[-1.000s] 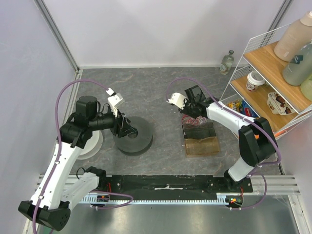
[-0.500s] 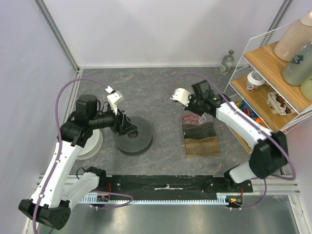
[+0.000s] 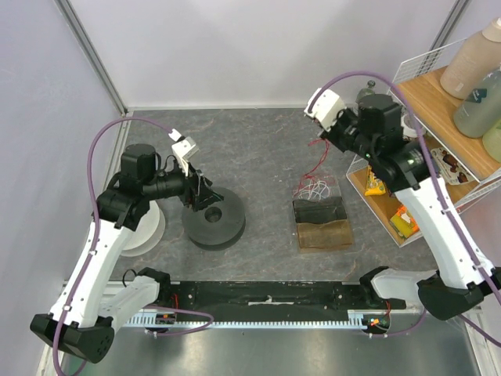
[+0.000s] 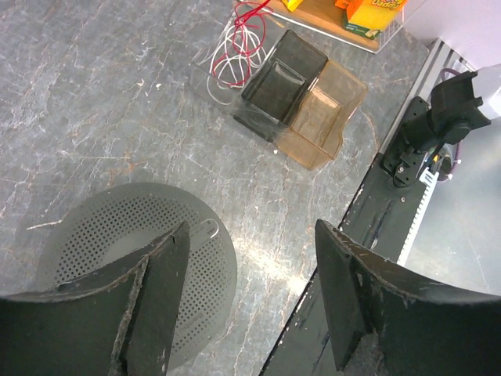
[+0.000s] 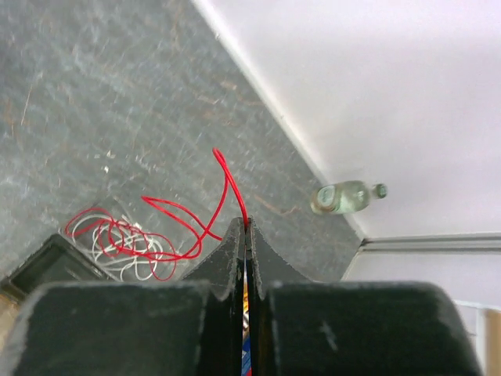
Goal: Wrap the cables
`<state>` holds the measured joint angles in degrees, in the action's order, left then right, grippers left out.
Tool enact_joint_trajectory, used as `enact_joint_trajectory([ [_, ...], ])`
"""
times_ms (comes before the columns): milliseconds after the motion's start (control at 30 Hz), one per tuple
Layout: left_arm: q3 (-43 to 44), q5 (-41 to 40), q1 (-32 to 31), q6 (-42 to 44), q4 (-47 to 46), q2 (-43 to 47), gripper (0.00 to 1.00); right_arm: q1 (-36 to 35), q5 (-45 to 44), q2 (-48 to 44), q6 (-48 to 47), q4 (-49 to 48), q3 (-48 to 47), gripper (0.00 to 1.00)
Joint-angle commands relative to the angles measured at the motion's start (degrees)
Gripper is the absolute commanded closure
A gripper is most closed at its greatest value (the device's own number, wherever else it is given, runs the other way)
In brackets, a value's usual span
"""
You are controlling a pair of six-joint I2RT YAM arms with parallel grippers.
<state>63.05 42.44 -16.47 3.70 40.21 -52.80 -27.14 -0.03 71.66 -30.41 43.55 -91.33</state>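
While my right hand [image 5: 246,227] pinches one end of the red wire [image 5: 180,215] aloft, the rest lies coiled beside the trays [image 4: 305,94] on the table [image 3: 266,149]. I judge the wrapping barely begun. My left hand [image 4: 252,231] hangs open above a grey disc [image 4: 117,258]. The yellow box's [image 4: 372,9] lettering is unreadable.

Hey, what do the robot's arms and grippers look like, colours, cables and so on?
Both the left arm and right arm have white shell links joined by black cylindrical joints. A thick purple hose loops loosely along each. A white camera block sits at each wrist. The left gripper and right gripper have matte black, wedge-shaped fingers with scuffed edges. No markings are readable.
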Motion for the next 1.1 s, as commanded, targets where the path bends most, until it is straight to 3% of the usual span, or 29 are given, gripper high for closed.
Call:
enact_joint_trajectory([
  [0, 3.13, 3.70, 0.12, -1.33, -3.46, -1.08, 0.27, 0.15, -0.76, -1.17, 3.34, 2.50, -9.55, 1.00],
  [267, 4.80, 6.16, 0.21, 0.43, -4.43, -3.98, 0.26, 0.15, -0.40, 0.85, 4.49, 4.61, -21.43, 1.00],
  [600, 4.72, 13.54, -0.58, -2.82, -13.56, -8.90, 0.28, 0.24, -1.99, -0.38, 3.96, 4.27, -20.82, 1.00],
  [800, 3.14, 13.82, -4.00, -2.04, -20.77, -10.84, 0.29, 0.15, -0.14, 0.15, 7.90, 0.49, -22.48, 1.00],
  [900, 1.30, 13.73, -7.25, 1.73, -23.15, -10.31, 0.29, 0.15, -0.14, 1.64, 11.24, -0.83, -24.07, 1.00],
  [1067, -1.26, 7.06, -13.14, 13.25, -28.59, -10.22, 0.30, 0.15, 1.97, 1.29, 17.31, -7.85, -20.47, 1.00],
])
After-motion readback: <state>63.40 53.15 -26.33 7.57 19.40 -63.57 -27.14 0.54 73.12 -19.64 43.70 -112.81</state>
